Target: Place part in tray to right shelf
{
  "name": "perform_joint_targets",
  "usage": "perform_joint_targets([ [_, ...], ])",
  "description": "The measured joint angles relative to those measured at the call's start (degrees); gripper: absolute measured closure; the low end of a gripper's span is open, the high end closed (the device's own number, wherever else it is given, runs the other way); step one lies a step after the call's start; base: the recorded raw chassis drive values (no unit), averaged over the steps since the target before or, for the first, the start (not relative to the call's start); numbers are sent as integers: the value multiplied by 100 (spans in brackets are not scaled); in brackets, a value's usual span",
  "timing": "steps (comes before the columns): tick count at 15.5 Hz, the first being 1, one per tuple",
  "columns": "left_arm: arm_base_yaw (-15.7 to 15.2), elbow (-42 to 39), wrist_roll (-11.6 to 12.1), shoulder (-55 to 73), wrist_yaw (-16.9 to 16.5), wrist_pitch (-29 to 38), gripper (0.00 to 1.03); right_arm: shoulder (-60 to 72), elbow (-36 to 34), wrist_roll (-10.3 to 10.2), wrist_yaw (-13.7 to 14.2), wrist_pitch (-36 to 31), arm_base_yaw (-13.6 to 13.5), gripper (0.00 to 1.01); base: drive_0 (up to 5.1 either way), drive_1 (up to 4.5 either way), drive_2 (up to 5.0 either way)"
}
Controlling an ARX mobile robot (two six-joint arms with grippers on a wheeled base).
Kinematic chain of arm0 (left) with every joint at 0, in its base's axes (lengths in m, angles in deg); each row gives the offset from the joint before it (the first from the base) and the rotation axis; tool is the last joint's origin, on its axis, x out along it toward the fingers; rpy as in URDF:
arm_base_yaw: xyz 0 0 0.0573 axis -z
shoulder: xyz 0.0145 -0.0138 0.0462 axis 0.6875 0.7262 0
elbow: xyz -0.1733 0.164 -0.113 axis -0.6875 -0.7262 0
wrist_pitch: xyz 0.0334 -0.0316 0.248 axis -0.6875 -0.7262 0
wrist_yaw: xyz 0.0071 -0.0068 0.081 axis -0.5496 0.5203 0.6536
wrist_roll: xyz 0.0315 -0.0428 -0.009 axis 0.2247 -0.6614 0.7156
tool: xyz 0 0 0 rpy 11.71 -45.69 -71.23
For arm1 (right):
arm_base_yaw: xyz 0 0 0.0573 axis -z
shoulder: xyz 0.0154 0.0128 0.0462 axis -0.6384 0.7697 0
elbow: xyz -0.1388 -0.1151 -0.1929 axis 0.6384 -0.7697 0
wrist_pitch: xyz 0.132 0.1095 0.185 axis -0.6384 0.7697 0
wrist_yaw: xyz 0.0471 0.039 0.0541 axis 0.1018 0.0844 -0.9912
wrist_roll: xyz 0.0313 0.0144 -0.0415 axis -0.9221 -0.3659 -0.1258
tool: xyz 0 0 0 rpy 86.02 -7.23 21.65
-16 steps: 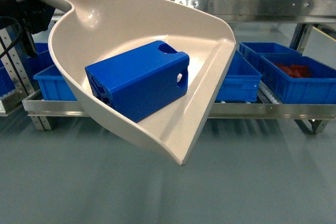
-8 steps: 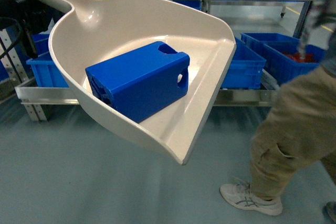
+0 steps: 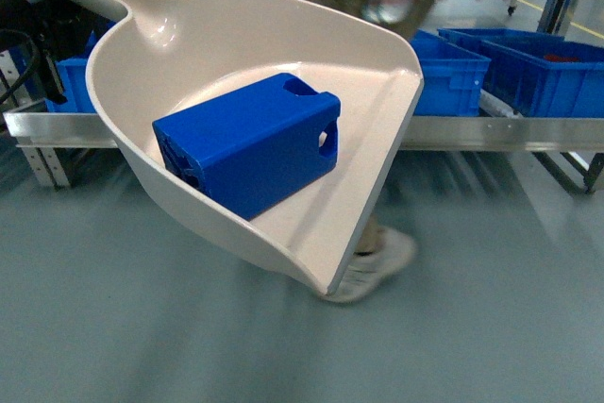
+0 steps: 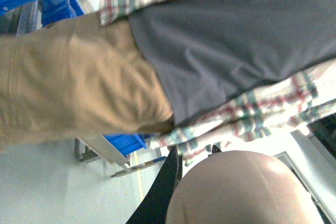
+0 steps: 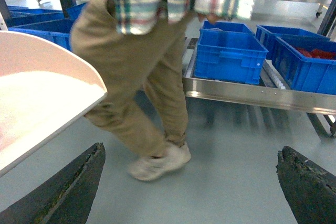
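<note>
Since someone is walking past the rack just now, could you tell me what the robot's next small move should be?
Probably hold still for a moment. A person is striding between the scoop and the steel rack, close in front. The blue block lies settled in the scoop, so waiting costs little. Once the path opens, carry on toward the rack.

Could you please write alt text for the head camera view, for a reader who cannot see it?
A bright blue part lies on its side in a beige tray held above a grey floor. Behind the tray, a person in tan trousers walks past a steel shelf bearing blue crates.
</note>
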Motion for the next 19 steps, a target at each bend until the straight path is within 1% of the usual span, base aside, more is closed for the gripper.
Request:
perform_joint_targets([
  [19,2,-7,2,4,2,-4,91,0,-4,0,0,9,0,3,0,0,0],
])
